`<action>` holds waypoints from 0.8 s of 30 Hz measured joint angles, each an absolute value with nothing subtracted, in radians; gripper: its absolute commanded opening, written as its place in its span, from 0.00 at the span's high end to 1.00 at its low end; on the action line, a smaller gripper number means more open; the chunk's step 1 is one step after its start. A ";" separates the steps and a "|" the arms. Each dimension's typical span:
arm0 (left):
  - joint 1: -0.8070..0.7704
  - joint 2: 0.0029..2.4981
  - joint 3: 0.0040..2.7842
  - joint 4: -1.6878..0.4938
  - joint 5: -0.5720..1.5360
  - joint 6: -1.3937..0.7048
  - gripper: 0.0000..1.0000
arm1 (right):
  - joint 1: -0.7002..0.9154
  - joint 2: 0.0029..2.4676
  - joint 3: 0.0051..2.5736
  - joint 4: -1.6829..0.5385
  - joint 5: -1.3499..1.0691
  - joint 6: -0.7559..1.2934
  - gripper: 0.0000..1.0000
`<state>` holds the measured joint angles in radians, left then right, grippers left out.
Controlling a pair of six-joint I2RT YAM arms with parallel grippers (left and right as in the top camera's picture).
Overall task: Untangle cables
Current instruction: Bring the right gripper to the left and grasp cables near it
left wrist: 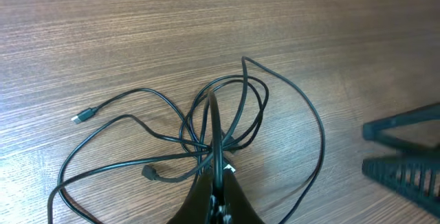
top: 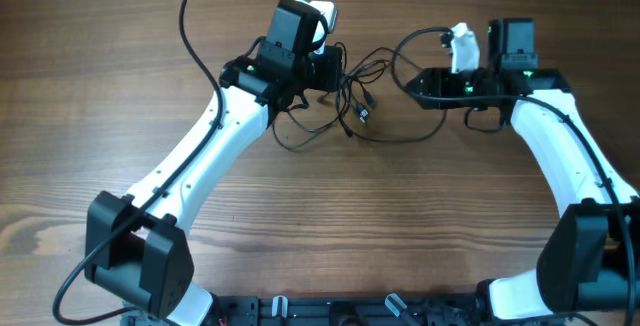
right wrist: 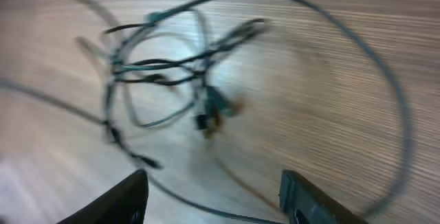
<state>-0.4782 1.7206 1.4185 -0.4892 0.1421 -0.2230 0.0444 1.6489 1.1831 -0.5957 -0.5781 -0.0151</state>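
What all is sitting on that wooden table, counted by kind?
Robot arms: 2, the left robot arm and the right robot arm
Cable bundles: 1, the tangle of thin dark cables
Total: 3

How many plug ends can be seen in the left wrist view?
2. The pale-tipped plug lies far left; the dark plug lies lower, nearer the tangle of cables. Others may be hidden there.

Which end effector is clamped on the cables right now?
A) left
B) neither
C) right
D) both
A: the left end effector is shut on strands of the cables, while the right end effector stands open above them, gripping nothing.
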 measured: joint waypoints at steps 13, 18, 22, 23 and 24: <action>-0.478 1.501 1.419 -0.475 0.138 -0.223 0.96 | 0.152 1.649 1.056 -0.315 -0.460 0.207 0.37; -0.478 1.448 1.419 -0.502 0.138 -0.223 0.96 | 0.155 1.649 1.027 -0.303 -0.447 0.250 0.36; -0.478 1.448 1.419 -0.519 0.138 -0.223 0.96 | 0.197 1.649 1.027 -0.281 -0.498 0.151 0.29; -0.478 1.448 1.419 -0.520 0.138 -0.223 0.96 | 0.212 1.649 1.027 -0.275 -0.505 0.139 0.29; -0.478 1.448 1.419 -0.520 0.138 -0.223 0.96 | 0.227 1.649 1.027 -0.264 -0.499 0.152 0.29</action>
